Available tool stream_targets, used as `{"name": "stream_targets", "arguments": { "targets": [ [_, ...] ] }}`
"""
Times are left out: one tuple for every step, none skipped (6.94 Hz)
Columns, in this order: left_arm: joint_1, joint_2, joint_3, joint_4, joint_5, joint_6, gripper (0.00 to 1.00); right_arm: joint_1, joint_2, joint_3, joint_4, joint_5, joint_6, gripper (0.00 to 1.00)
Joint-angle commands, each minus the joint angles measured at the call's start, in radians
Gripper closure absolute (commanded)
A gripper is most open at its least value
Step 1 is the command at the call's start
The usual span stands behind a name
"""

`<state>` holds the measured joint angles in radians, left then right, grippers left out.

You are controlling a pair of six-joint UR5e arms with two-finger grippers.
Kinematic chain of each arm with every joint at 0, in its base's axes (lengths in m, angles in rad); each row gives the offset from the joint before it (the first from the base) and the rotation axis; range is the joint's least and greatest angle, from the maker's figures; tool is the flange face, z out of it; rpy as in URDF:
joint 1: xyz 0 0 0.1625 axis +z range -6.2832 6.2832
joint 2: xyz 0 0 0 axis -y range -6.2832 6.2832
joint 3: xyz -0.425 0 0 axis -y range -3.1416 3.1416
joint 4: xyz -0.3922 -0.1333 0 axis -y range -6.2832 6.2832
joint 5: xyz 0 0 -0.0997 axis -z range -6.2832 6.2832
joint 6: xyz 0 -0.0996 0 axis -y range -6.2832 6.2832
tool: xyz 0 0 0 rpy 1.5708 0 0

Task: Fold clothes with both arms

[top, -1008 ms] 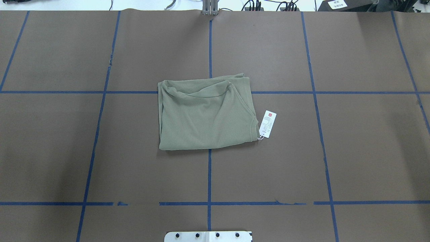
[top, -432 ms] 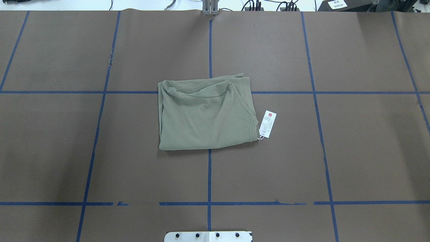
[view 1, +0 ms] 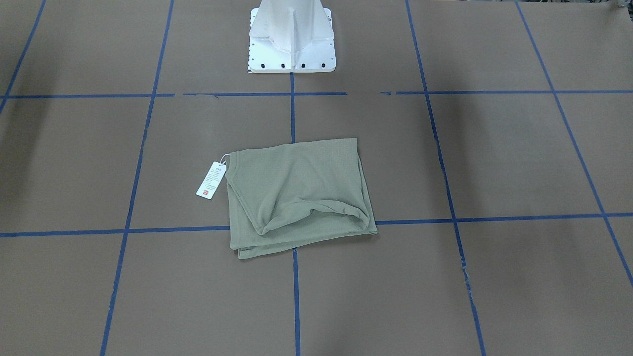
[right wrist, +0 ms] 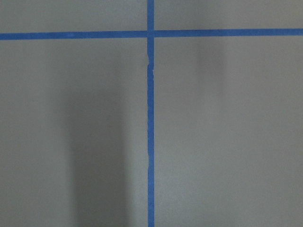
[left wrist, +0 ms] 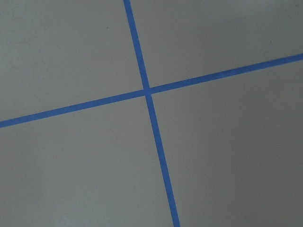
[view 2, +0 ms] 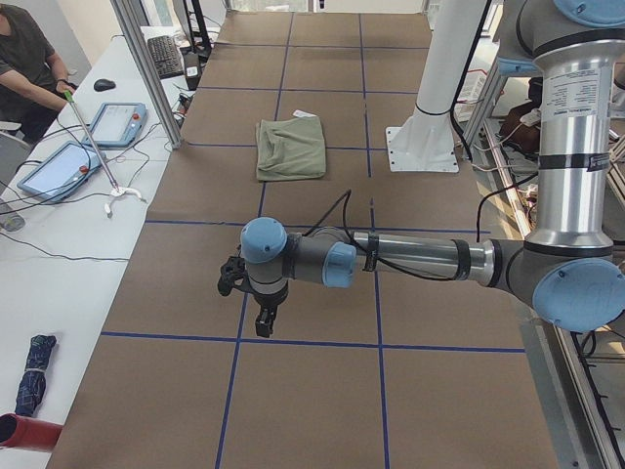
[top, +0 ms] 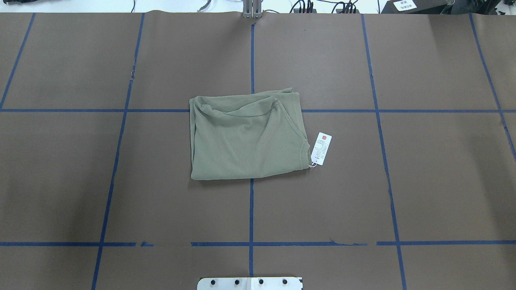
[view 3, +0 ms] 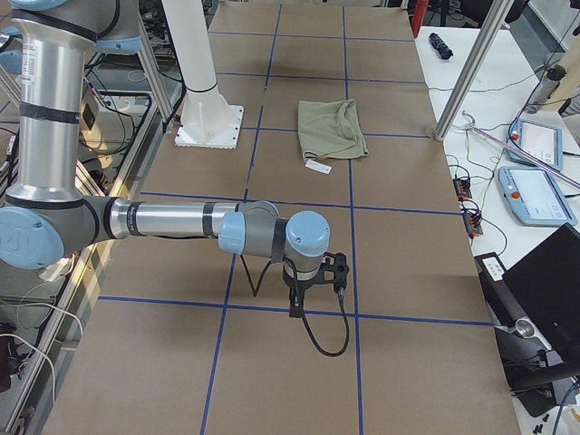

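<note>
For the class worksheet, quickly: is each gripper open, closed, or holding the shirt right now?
Left gripper: open or closed cannot be told; it is well away from the shirt.
Right gripper: cannot be told either; also well away from the shirt.

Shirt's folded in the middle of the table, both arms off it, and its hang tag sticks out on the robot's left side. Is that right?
Not quite. The hang tag sticks out from the shirt on the robot's right side, not its left. The overhead exterior view shows it lying at the shirt's right edge. The rest of what you said stands.
</note>
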<state>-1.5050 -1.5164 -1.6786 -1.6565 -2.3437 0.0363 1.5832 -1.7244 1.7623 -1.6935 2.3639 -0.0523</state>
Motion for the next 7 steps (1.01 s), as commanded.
{"name": "stream_targets", "arguments": {
  "targets": [
    [0.0,-0.001,0.0,0.0,0.0,-0.003,0.0,0.0,0.005,0.0,0.0,0.0,0.0,0.0],
    [0.0,-0.001,0.0,0.0,0.0,-0.003,0.0,0.0,0.006,0.0,0.0,0.0,-0.001,0.0],
    [0.0,-0.002,0.0,0.0,0.0,-0.003,0.0,0.0,0.006,0.0,0.0,0.0,-0.001,0.0],
    [0.0,-0.002,-0.001,0.0,0.0,-0.003,0.0,0.0,0.008,0.0,0.002,0.0,-0.001,0.0],
    [0.0,-0.002,-0.001,0.0,0.0,-0.003,0.0,-0.002,0.017,-0.001,0.0,0.0,-0.001,0.0],
    [0.0,-0.002,-0.001,0.0,0.0,-0.003,0.0,-0.002,0.029,-0.001,0.0,-0.002,-0.001,0.0],
    [0.0,-0.002,-0.001,0.0,0.0,-0.003,0.0,-0.002,0.034,-0.003,0.0,-0.002,0.003,0.0]
  ]
}}
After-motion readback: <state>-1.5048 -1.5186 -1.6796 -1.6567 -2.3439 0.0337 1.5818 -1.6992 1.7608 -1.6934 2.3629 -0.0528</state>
